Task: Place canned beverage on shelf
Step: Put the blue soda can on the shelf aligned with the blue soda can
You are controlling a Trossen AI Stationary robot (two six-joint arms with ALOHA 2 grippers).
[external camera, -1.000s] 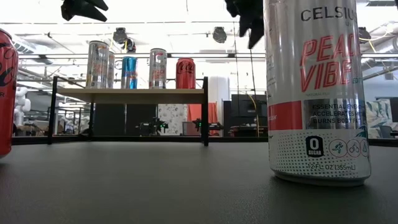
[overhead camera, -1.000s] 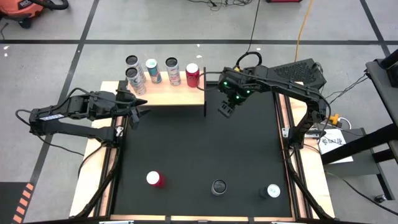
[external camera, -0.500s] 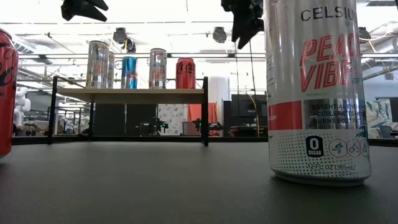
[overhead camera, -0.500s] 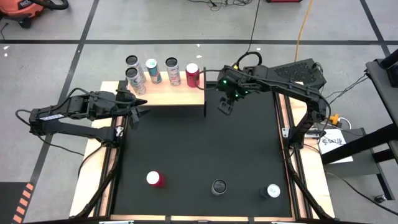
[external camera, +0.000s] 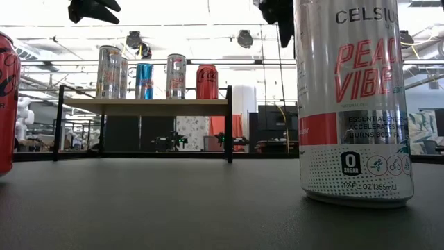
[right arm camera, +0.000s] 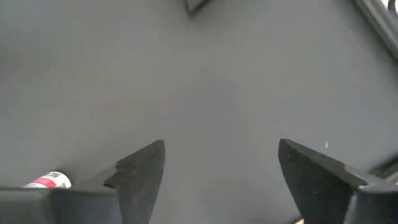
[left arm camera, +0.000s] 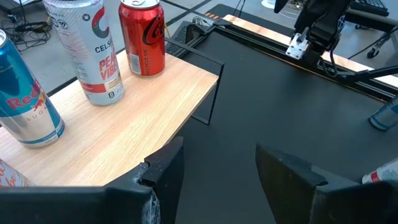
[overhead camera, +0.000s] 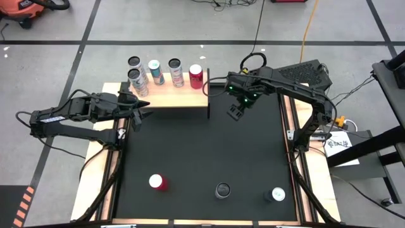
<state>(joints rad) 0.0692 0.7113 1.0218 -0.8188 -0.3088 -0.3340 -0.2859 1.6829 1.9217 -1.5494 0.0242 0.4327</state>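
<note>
The pale wooden shelf (overhead camera: 169,96) stands on thin black legs at the table's far left and carries several cans, the red one (overhead camera: 196,76) at its right end. Three cans stand on their bases near the table's near edge: a red one (overhead camera: 156,182), a dark one (overhead camera: 223,190) and a silver Celsius one (overhead camera: 277,195). My left gripper (overhead camera: 142,110) is open and empty, hovering at the shelf's near edge (left arm camera: 155,130). My right gripper (overhead camera: 235,113) is open and empty, in the air just right of the shelf's right end, over bare black table (right arm camera: 211,93).
Wooden strips (overhead camera: 288,126) edge the black table (overhead camera: 202,152) on its left and right. The middle of the table lies bare between the shelf and the three near cans. In the low view the Celsius can (external camera: 350,104) stands close in front, with the red can (external camera: 5,104) at the left.
My right gripper has drifted a little toward the table's right edge, away from the shelf's right end, turning slightly, and has stayed open and empty. The cans have kept still.
</note>
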